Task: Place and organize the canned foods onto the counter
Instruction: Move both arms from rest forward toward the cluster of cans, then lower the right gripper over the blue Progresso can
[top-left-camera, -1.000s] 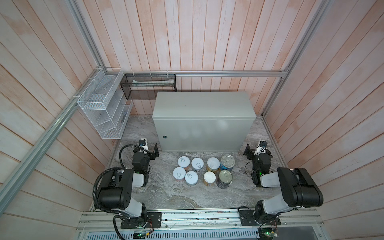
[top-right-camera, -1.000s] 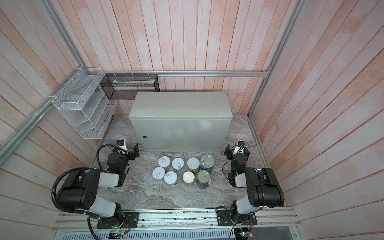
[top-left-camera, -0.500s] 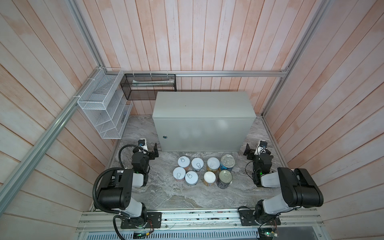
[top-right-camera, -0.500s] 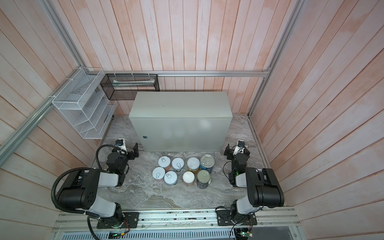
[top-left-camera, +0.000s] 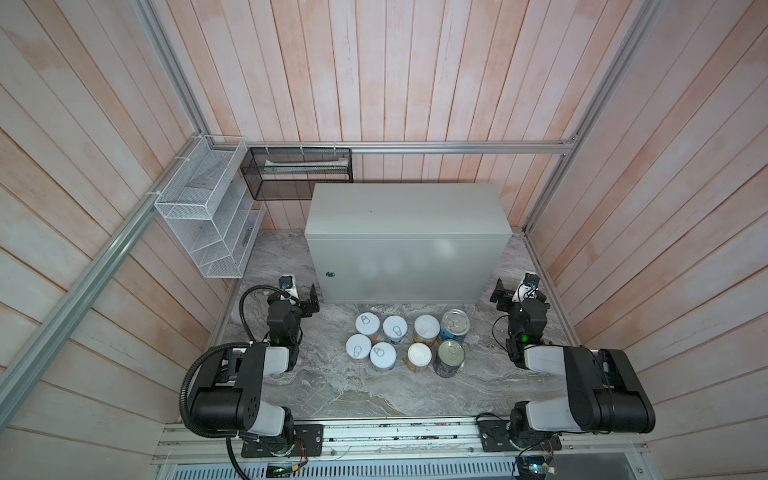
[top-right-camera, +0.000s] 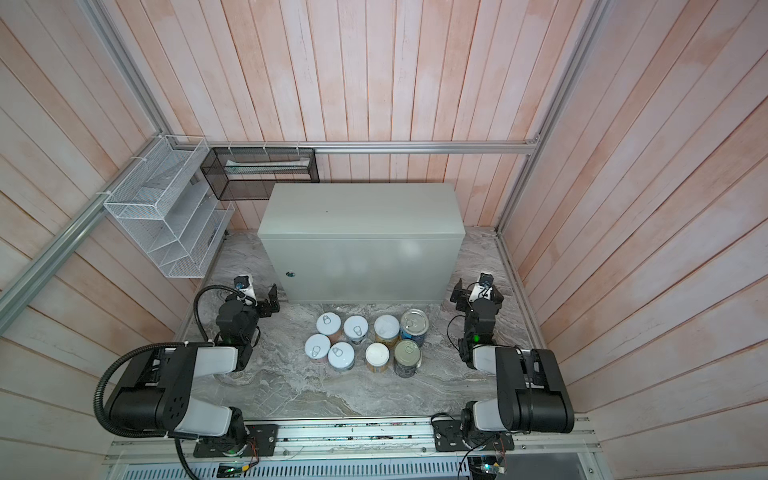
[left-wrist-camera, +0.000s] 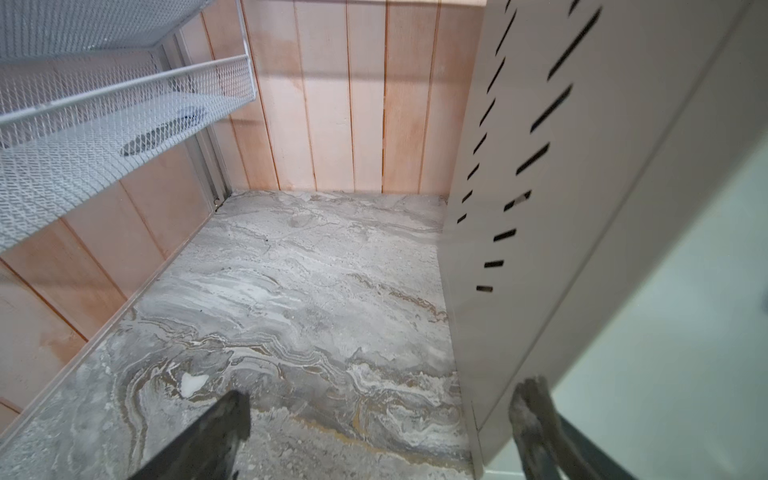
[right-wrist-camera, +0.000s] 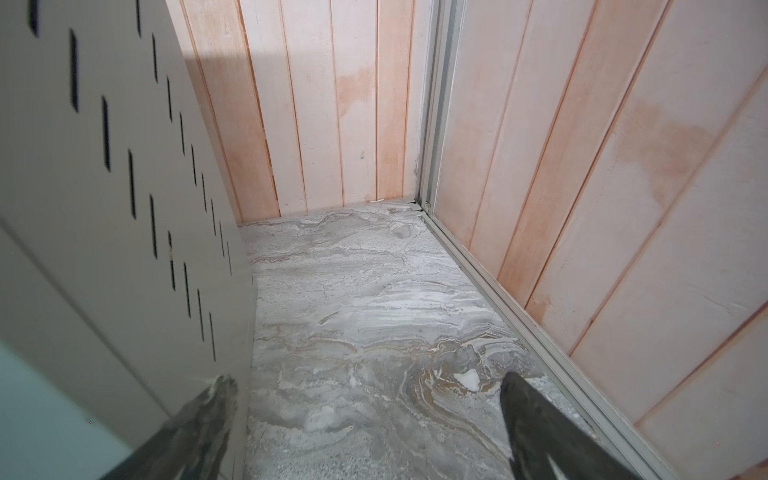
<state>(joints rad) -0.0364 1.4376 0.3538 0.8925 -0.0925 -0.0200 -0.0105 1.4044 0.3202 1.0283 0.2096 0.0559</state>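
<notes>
Eight cans stand in a tight two-row cluster on the marble desk (top-left-camera: 332, 390), just in front of the grey metal box (top-left-camera: 407, 216) with the round lock (top-left-camera: 330, 274). Four short pull-tab cans (top-left-camera: 367, 324) sit on the left, two white-lidded yellow-green cans (top-left-camera: 426, 328) in the middle, and the light blue can (top-left-camera: 455, 324) on the right, far of the navy can (top-left-camera: 450, 355). The left pincer (left-wrist-camera: 384, 392) sits low with its jaws wide apart and holding nothing, one finger close beside the box's slotted left corner. The right pincer (right-wrist-camera: 368, 380) mirrors it at the box's right corner, jaws likewise spread. On the left wall hangs a white wire rack (top-left-camera: 199, 216) holding a dark flat item (left-wrist-camera: 149, 141), too blurred to name. At the far left, a black mesh basket (top-left-camera: 297, 187) holds a long pale packet (top-left-camera: 307, 166).
</notes>
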